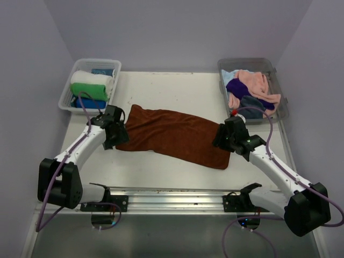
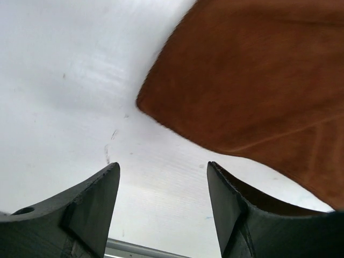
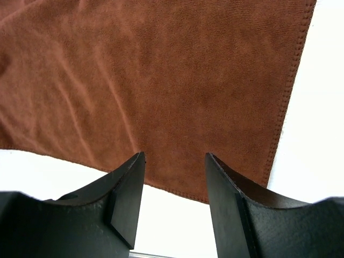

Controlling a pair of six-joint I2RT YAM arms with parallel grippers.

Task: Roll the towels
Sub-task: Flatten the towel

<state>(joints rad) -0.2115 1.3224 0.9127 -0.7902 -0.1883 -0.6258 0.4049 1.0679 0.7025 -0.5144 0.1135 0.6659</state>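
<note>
– Left gripper [image 2: 164, 180] first: your jaws stand well apart with nothing between them, only the bare white table top [image 2: 70, 80].
– Agreed. You have a rounded corner of the rust-brown terry towel [image 2: 258, 80] just ahead. Its edge runs close by your right-hand fingertip [image 2: 228, 188], and I cannot tell whether they touch.
– Your right gripper [image 3: 174, 177] is spread too and clamped on nothing. Its fingertips [image 3: 129, 188] hang over the towel's near hemmed edge, with cloth showing in the gap. I cannot tell whether there is contact there either.
– From above, you see that towel flat and unrolled across the middle of the table, with one gripper at each short end.
– Beyond your left arm, a clear plastic bin [image 1: 64, 105] holds a rolled white towel [image 1: 94, 78], a green roll [image 1: 86, 90] and a blue roll [image 1: 88, 102].
– At your far right, a second clear bin [image 1: 283, 105] holds loose cloths: a pink towel [image 1: 252, 83], a purple towel [image 1: 239, 86], a pale blue towel [image 1: 228, 75] and a dark grey-blue towel [image 1: 250, 102].
</note>
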